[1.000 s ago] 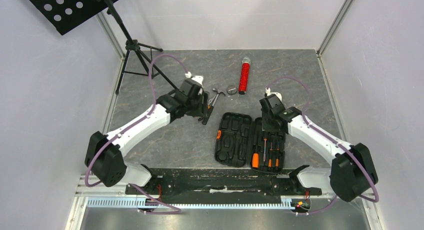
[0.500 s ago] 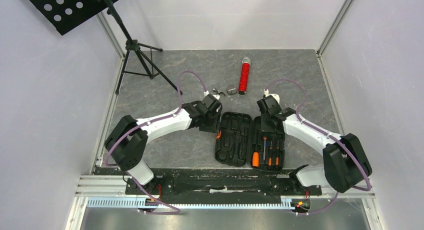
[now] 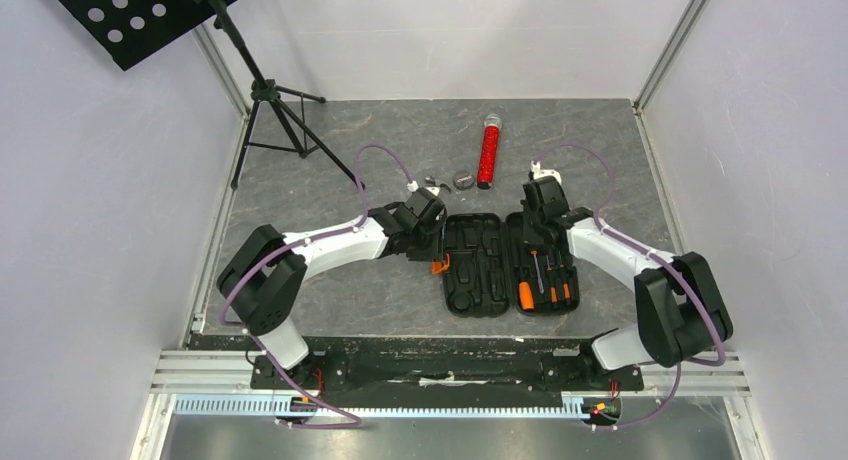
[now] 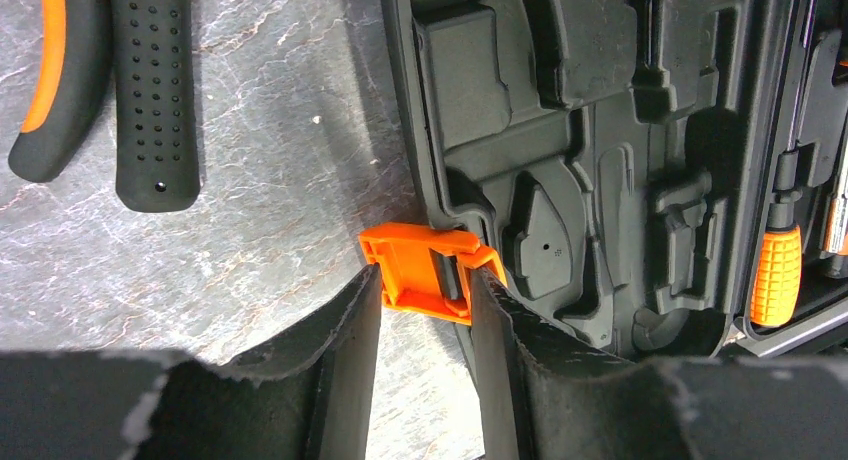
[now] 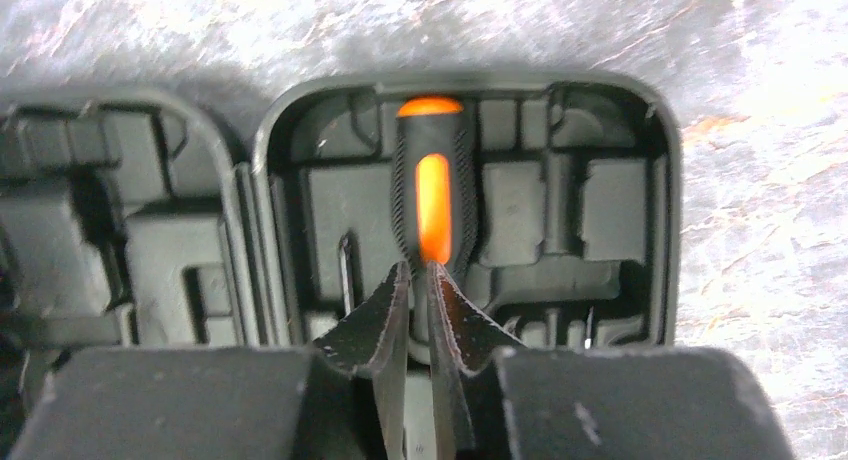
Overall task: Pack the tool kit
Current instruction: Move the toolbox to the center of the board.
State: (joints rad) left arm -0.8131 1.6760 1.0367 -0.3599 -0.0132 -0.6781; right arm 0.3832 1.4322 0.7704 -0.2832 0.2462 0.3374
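The tool kit case (image 3: 478, 242) lies open with its moulded slots up. In the left wrist view my left gripper (image 4: 425, 280) is shut on the case's orange latch (image 4: 415, 260), one finger against each side of it. My right gripper (image 5: 418, 270) is shut on the neck of a black-and-orange screwdriver (image 5: 432, 195), whose handle rests in a slot at the far end of the right half (image 5: 640, 180). More screwdrivers (image 3: 548, 285) lie in that half. A pliers handle (image 4: 55, 70) and a hammer handle (image 4: 155, 80) lie on the table left of the case.
A red tube (image 3: 488, 155) and a small round grey object (image 3: 463, 179) lie behind the case. A black tripod stand (image 3: 270, 95) is at the back left. White walls enclose the grey table on three sides.
My left arm swung from the loose tools to the case and its jaws narrowed onto the latch. The case shifted slightly right. The right jaws narrowed onto the screwdriver.
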